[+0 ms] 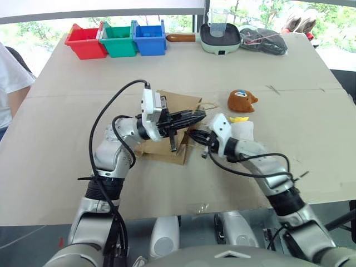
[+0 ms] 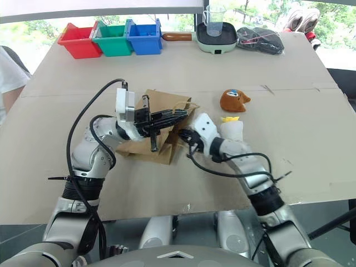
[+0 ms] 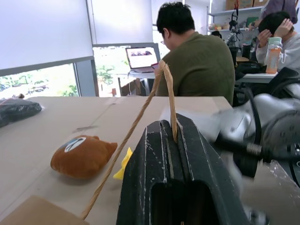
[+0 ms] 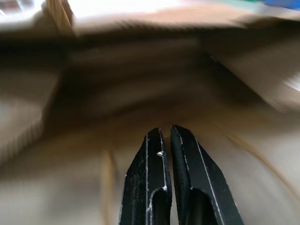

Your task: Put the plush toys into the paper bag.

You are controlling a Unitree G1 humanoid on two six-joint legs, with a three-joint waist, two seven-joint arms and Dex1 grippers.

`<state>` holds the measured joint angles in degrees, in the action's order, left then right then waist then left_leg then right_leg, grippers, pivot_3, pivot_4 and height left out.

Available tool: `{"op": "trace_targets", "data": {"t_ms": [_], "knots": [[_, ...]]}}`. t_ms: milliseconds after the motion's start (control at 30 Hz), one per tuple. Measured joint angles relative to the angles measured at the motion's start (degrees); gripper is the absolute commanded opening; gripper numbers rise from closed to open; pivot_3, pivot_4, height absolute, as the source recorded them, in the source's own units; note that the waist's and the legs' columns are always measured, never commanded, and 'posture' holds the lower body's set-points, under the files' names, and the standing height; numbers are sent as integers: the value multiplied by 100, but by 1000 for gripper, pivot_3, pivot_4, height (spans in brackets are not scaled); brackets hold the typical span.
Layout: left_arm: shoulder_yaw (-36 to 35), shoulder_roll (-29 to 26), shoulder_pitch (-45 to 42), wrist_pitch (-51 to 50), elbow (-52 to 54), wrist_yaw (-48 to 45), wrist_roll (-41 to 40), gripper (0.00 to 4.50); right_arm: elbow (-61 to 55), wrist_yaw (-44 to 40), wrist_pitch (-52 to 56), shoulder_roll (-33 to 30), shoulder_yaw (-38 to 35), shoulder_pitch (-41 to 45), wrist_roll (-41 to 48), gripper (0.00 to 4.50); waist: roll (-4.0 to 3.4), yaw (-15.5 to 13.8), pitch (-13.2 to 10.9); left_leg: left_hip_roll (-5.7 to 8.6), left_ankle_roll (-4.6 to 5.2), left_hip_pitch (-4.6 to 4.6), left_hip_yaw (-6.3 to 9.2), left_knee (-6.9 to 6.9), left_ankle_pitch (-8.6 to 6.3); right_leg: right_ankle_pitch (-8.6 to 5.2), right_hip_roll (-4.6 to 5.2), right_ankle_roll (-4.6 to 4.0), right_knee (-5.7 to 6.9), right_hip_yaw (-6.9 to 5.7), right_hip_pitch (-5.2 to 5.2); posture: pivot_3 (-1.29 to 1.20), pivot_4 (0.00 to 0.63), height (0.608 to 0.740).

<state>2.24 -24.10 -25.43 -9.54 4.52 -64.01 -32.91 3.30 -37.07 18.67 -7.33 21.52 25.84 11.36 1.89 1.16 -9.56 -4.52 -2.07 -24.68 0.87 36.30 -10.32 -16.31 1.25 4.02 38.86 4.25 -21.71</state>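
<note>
The brown paper bag [image 1: 177, 104] lies on its side mid-table, its mouth toward my right arm. My left gripper [image 1: 200, 115] is shut on one twisted loop handle [image 3: 166, 89] and holds it up. My right gripper [image 1: 194, 135] is shut at the bag's mouth, with brown paper all around it in the right wrist view [image 4: 165, 130]; I see nothing between its fingers. The round brown plush toy [image 1: 241, 100] rests on the table to the right of the bag. The white plush toy [image 1: 243, 130] with its yellow tuft lies just behind my right hand, partly hidden.
Red [image 1: 84, 41], green [image 1: 118, 40] and blue [image 1: 149, 38] bins line the far left edge. A pan [image 1: 220, 36] with a clear cup and a dark pouch [image 1: 262, 40] sit at the far right. A person [image 1: 11, 83] stands at the table's left side.
</note>
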Motion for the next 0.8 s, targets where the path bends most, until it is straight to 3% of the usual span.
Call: {"op": "trace_targets", "data": {"t_ms": [233,433,533,800], "knots": [[-290,145,-46,31,232,995,232,0,1727,149,-741,793,243,458,-552,35,-2,-6,1,-1,-2,10,6,0,1,1,-7,-1,3,1,2,0,150,740],[-852,332,-574,-66,95,2534,670,0,2585,1816,-935,1495,335,906,-1471,35,-9,79,7,1,-6,35,80,-3,3,13,-50,-20,12,3,8,0,150,740],[-965,331,-557,-409,115,3022,696,0,2775,2148,-1007,1508,338,1055,-1633,35,-23,80,13,5,-7,41,84,-3,3,13,-48,-20,11,2,12,0,150,740],[-1045,82,-65,-618,326,2863,625,0,2389,1683,-525,1483,85,1072,-1422,35,-29,101,9,7,-10,8,90,-12,4,15,-46,-26,4,-2,-6,0,150,740]]}}
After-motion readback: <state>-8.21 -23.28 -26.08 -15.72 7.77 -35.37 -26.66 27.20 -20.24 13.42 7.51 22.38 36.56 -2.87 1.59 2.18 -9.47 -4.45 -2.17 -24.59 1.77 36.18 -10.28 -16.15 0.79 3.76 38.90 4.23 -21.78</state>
